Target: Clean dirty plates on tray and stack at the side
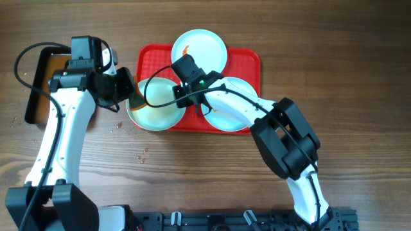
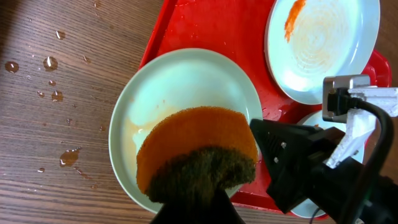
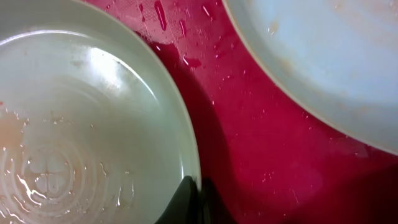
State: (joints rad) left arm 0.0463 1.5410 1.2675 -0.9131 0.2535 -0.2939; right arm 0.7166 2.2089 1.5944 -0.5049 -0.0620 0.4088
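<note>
Tray: red tray (image 1: 247,61) mid-table on wood table (image 1: 359,77), long side running L–R; surface wet, droplets seen in both wrist views.
Left plate: left plate (image 1: 156,114) at tray's near-left corner, part on tray, part hanging past the edge over the wood. Bowl wet w/ pale brownish film, no clear orange smear. Flat or tilted: can't tell.
Far plate: far plate (image 1: 205,48) at tray's far rim, overhanging it. Orange smear at upper left of bowl in left-wrist view, faint orange rings round the middle.
Right plate: right plate (image 1: 225,120) on near-right part of tray, partly under R arm. Small brownish mark near middle. Just beside left plate; touching or not, can't tell.
Left gripper: left gripper (image 1: 131,91) over left side of left plate, clamped on a sponge.
Sponge: sponge (image 2: 196,149) orange foam w/ dark green scrub side, over left edge of left plate, covering only a small part of it.
Right gripper: right gripper (image 1: 182,97) narrow, pinching right rim of left plate. Dark fingertip (image 3: 186,199) sits over the rim edge in right-wrist view.
Pan: black pan (image 1: 35,96) w/ brownish water, L of tray, partly under L arm.
Spills: water drops (image 2: 50,62) on wood, L of tray.
</note>
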